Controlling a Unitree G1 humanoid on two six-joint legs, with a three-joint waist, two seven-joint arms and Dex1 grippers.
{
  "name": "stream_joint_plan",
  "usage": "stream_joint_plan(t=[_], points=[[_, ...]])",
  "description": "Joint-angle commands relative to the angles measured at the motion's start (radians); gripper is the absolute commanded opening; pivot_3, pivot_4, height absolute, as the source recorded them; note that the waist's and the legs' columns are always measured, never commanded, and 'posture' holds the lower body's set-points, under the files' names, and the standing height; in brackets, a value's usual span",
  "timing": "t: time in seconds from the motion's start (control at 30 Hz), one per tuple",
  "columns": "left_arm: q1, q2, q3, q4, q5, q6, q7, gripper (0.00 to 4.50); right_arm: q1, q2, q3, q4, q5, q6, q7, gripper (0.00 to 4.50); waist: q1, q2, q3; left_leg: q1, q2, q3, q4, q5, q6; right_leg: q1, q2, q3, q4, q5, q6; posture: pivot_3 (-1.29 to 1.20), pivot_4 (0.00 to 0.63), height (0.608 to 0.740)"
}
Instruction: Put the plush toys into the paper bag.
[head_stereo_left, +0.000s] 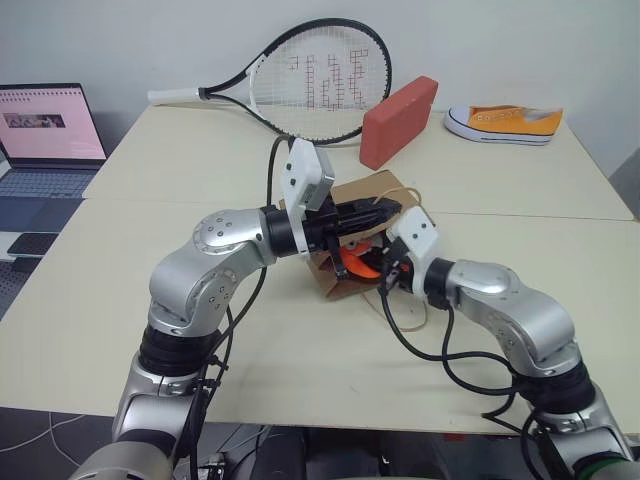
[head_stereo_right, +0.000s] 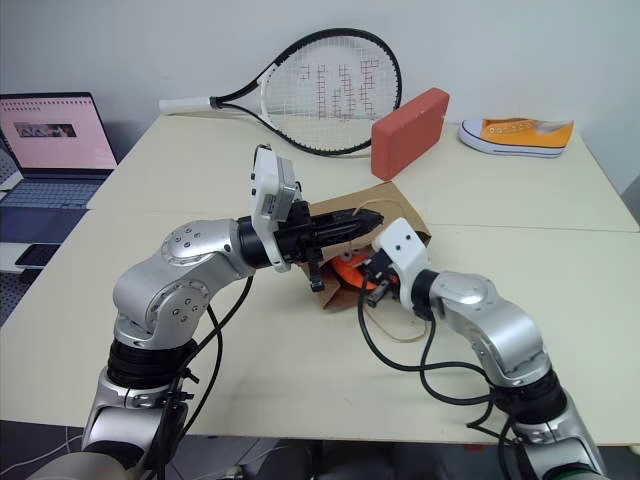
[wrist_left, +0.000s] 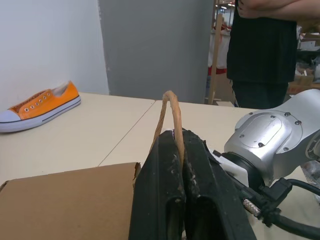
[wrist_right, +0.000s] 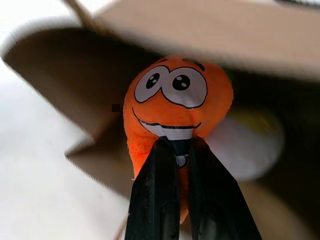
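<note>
In the left eye view, the brown kraft paper bag (head_stereo_left: 352, 262) is seen lying mid-desk, its mouth toward the near edge. In the left wrist view, a twisted paper handle (wrist_left: 171, 116) is pinched in the shut left claw (wrist_left: 179, 150). In the right wrist view, the orange smiling carrot plush (wrist_right: 175, 107) is gripped by the closed right claw (wrist_right: 178, 150) at the bag's mouth, beside the round white plush (wrist_right: 248, 142) inside.

You've got a brown kraft paper bag (head_stereo_left: 372, 190) with a tan twisted handle (wrist_left: 170, 112). At the bag's mouth: orange carrot plush (wrist_right: 175, 112) with white eyes, black pupils and a white grin. Deeper in the bag, behind the carrot: white round plush (wrist_right: 250, 145) with a yellow patch. Beyond the bag: red block (head_stereo_left: 398, 121), black-framed racket (head_stereo_left: 300, 85) with white strings, a red grid pattern and a white grip, and an orange sneaker (head_stereo_left: 505, 122) with white sole and toe. Gripper fingers (wrist_left: 165, 200) are black.
</note>
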Motion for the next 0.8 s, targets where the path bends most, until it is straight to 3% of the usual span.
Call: stream_joint_plan(t=[0.03,0.23,0.4,0.67,0.8], points=[[-0.012,-0.006,0.010,-0.028,-0.009,-0.008,0.009,0.00,-0.037,0.040,0.022,0.027,-0.036,-0.040,-0.025,0.02,0.000,0.000,0.000,0.000,0.000,0.000,0.000,0.000,0.000,0.000,0.000,0.000,0.000,0.000,0.000,0.00,0.150,0.740],[-0.014,-0.014,0.010,-0.029,-0.016,-0.002,0.015,0.00,-0.044,0.114,0.052,0.110,-0.109,-0.100,-0.072,0.02,0.000,0.000,0.000,0.000,0.000,0.000,0.000,0.000,0.000,0.000,0.000,0.000,0.000,0.000,0.000,0.00,0.150,0.740],[-0.010,-0.012,0.009,-0.029,-0.016,0.002,0.015,0.00,-0.030,0.136,0.046,0.124,-0.141,-0.142,-0.085,1.53,-0.001,0.000,0.000,0.000,0.000,0.000,0.000,0.000,0.000,0.000,0.000,0.000,0.000,0.000,0.000,0.00,0.150,0.740],[-0.011,-0.012,0.005,-0.013,-0.004,-0.005,0.014,0.00,-0.007,0.127,0.035,0.108,-0.161,-0.162,-0.076,4.44,-0.001,0.000,0.000,0.000,0.000,0.000,-0.001,0.000,0.000,0.000,0.000,0.000,0.000,0.000,0.000,0.00,0.150,0.740],[-0.011,-0.011,-0.001,-0.003,0.010,-0.013,0.013,0.00,-0.001,0.104,0.040,0.076,-0.159,-0.146,-0.057,4.47,0.000,0.000,0.000,0.000,0.000,0.000,-0.001,0.000,0.000,0.000,0.000,0.000,0.000,0.000,0.000,0.00,0.150,0.740]])
